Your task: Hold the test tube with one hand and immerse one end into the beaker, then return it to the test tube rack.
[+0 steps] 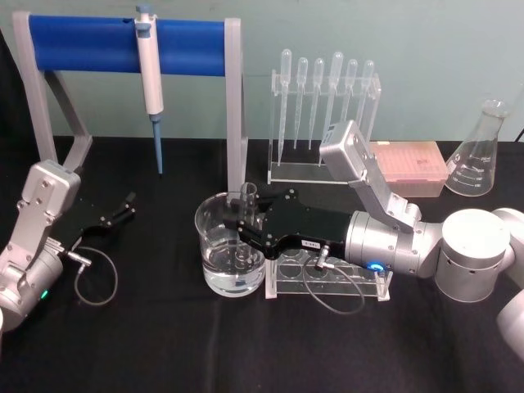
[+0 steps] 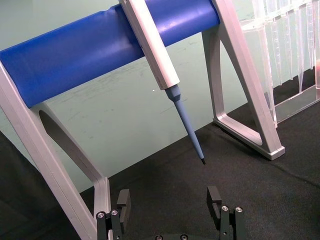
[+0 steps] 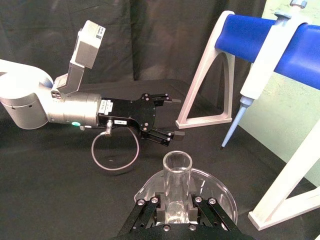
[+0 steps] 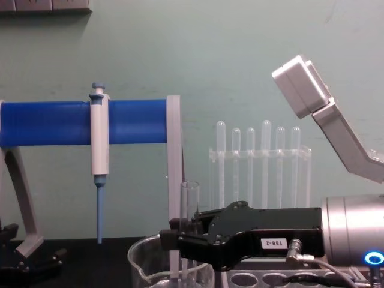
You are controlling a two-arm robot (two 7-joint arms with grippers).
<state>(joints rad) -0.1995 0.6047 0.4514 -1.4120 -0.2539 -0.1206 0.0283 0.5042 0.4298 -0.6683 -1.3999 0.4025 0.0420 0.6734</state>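
1. one thin glass test tube stands upright, clamped by the right end effector, its lower end dipped into the beaker on the tabletop.
2. it looks light, rigid, slick when wet and breakable; a gentle hold near mid-length should stop slipping or cracking.
3. the left end effector rests idle at left, fingers apart.
4. a white label on the right end effector appears to read 188-2.
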